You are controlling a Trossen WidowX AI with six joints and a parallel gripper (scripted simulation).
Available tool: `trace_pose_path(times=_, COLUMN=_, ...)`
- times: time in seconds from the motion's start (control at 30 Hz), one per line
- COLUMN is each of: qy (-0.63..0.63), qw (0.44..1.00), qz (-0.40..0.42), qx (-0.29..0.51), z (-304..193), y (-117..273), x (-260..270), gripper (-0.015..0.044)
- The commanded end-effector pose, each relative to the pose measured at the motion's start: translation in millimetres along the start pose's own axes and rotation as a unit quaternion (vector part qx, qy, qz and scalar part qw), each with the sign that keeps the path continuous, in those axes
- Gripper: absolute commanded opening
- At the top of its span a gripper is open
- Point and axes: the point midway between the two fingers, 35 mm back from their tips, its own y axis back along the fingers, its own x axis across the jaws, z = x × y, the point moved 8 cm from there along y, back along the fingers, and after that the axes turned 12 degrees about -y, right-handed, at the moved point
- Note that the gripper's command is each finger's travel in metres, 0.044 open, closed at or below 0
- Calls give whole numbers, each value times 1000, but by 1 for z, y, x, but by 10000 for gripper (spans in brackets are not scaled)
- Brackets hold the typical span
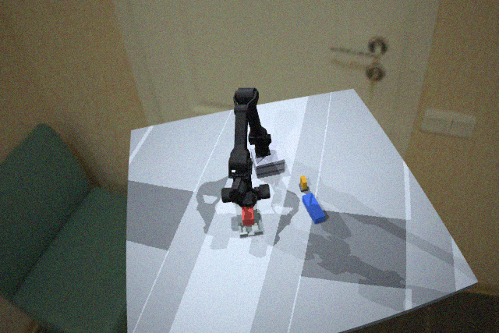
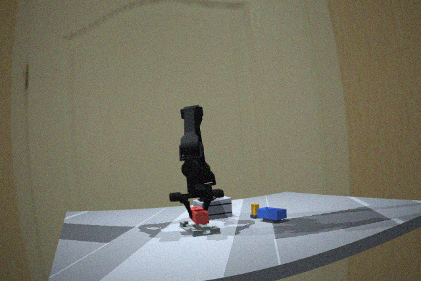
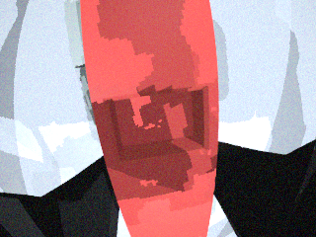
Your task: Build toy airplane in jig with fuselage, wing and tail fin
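Observation:
My gripper point(image 1: 246, 205) is shut on the red fuselage point(image 1: 247, 215) and holds it just above the grey jig cradle point(image 1: 249, 228). In the exterior view the fuselage point(image 2: 198, 215) hangs a little over the jig point(image 2: 198, 228), not touching it. In the wrist view the fuselage point(image 3: 152, 113) fills the middle, with a square socket on top. The blue wing point(image 1: 313, 207) lies flat on the table to the right. The yellow tail fin point(image 1: 303, 182) stands just behind the wing.
A grey and white base block point(image 1: 269, 164) stands at the arm's foot behind the jig. A green sofa point(image 1: 48, 232) is off the table's left edge. The table's edges are far from the parts.

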Motion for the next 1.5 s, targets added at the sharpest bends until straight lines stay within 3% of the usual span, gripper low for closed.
trace_pose_path(times=0.0, qy=2, qw=1000, qz=-1, qx=1, z=-1, y=-7, x=0, gripper=195)
trace_pose_path(times=0.3, qy=2, qw=1000, qz=-1, qx=1, z=-1, y=-16, x=0, gripper=195)
trace_pose_path(times=0.53, qy=0, qw=1000, qz=0, qx=1, z=-1, y=-14, x=0, gripper=149)
trace_pose_path(times=0.7, qy=0, qw=1000, qz=0, qx=1, z=-1, y=-14, x=0, gripper=17)
trace_pose_path(times=1.23, qy=0, qw=1000, qz=0, qx=1, z=-1, y=-14, x=0, gripper=437)
trace_pose_path(times=1.47, qy=0, qw=1000, qz=0, qx=1, z=-1, y=-14, x=0, gripper=440)
